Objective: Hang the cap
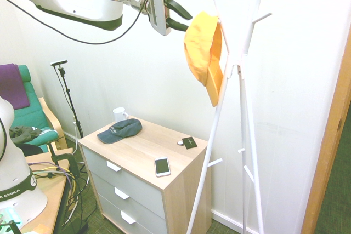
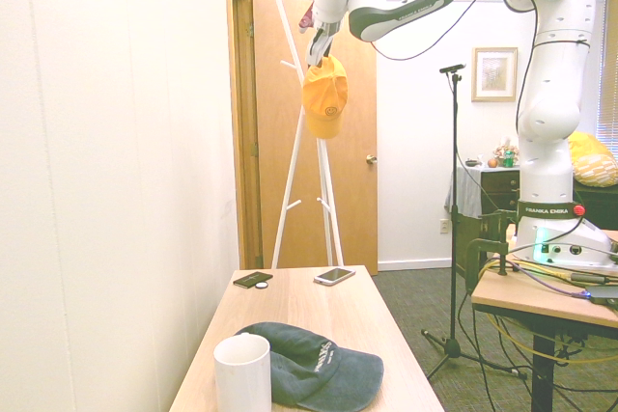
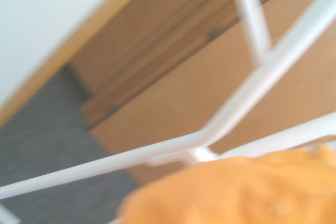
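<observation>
One yellow cap [image 1: 203, 50] hangs just beside the gripper [image 1: 183, 18].

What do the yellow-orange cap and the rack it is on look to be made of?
Yellow-orange cap: soft woven fabric, probably cotton, matte; it creases and sags.
Rack: smooth white paint or coating over slim round poles, metal or wood; the coating hides which.

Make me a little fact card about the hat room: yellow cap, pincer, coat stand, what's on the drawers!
yellow cap: hanging against the coat stand, brim down
pincer: open, right beside the yellow cap
coat stand: white, with short pegs
on the drawers: dark cap, white mug, phone, small dark booklet or card, small round thing
</observation>
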### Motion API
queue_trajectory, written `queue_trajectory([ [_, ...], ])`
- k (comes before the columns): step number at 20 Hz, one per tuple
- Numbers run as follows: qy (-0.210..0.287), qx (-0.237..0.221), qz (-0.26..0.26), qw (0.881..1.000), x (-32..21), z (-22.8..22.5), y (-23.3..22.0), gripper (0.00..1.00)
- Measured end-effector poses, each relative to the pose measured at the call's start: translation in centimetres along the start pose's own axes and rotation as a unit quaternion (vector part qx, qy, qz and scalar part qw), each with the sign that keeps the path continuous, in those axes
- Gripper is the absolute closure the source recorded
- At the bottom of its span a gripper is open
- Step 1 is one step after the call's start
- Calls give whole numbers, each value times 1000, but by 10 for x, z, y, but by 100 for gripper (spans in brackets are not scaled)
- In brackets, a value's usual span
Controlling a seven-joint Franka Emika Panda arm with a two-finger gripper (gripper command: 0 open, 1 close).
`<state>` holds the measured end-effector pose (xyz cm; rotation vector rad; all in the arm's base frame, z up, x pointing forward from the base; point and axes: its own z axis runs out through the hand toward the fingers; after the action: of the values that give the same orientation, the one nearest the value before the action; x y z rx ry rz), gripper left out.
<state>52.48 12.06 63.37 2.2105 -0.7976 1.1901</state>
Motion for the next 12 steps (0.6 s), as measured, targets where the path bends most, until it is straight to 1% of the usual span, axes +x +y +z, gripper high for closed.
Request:
queue_trajectory([
  [3, -87, 46, 8, 995, -10, -21, -12, 0],
  [6, -172, 86, 3, 981, -24, -41, -24, 0],
  [9, -255, 115, -5, 960, -42, -39, -37, 0],
  [12, -338, 128, -18, 932, -55, -30, -52, 0],
])
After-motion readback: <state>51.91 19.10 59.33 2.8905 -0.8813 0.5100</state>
